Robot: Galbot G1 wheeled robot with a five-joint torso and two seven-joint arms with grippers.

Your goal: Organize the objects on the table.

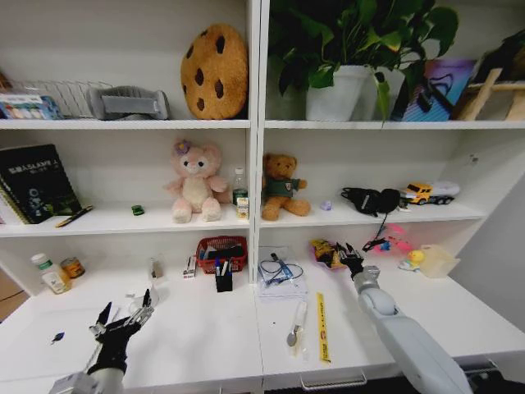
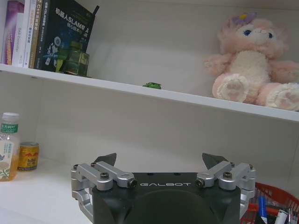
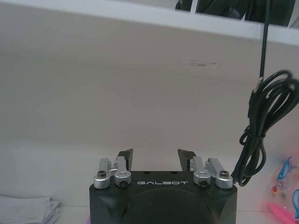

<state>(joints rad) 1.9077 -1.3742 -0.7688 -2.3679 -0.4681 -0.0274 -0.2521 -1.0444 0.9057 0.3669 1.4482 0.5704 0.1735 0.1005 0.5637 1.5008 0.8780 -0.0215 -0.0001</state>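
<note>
White table [image 1: 205, 345] cluttered, task looks barely started: yellow ruler [image 1: 322, 327], spoon [image 1: 295, 327], black pen cup [image 1: 224, 279], tiny green toy car [image 1: 137, 210] up on shelf. Left gripper [image 1: 125, 314] spread wide, empty, high over the table's left end; right gripper [image 1: 353, 258] parted, empty, near snack packet [image 1: 326, 252]

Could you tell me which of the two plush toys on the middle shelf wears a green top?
The brown teddy bear, sitting right of the shelf divider, wears the green top. The pink and cream plush on the divider's left has a purple flower on its head instead.
</note>
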